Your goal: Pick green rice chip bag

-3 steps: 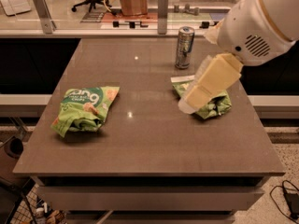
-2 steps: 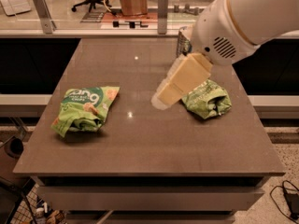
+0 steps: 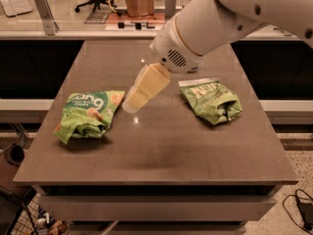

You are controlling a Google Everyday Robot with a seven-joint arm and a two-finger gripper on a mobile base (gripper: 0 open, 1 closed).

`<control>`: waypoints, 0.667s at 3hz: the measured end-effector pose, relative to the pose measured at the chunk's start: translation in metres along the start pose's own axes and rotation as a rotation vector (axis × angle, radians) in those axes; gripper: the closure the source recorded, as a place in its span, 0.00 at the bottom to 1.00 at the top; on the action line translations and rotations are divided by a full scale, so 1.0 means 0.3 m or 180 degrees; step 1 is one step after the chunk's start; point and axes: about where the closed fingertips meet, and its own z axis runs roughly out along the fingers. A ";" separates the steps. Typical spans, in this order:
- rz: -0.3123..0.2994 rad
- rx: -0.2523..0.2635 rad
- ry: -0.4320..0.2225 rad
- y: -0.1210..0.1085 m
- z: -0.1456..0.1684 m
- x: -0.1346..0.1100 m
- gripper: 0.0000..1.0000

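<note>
The green rice chip bag (image 3: 86,114) lies flat on the left side of the brown table (image 3: 161,151). It is bright light green with white rounded lettering and pictures of pale chips. My gripper (image 3: 133,103) hangs above the table's middle, just right of the bag's upper right corner, apart from it. Its pale fingers point down and to the left. My white arm reaches in from the upper right.
A duller olive-green bag (image 3: 211,101) with a silver top strip lies on the right side of the table. Behind the table runs a glass-fronted counter with a brown paper bag (image 3: 139,1) on it. The arm hides the table's far middle.
My arm has swung left, from above the olive-green bag toward the table's middle, nearer the bright green bag. The can seen earlier at the back is now hidden by the arm.
</note>
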 end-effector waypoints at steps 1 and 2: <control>-0.0009 0.0002 0.0006 0.013 0.011 -0.014 0.00; -0.0067 -0.0041 0.0046 0.072 0.074 -0.038 0.00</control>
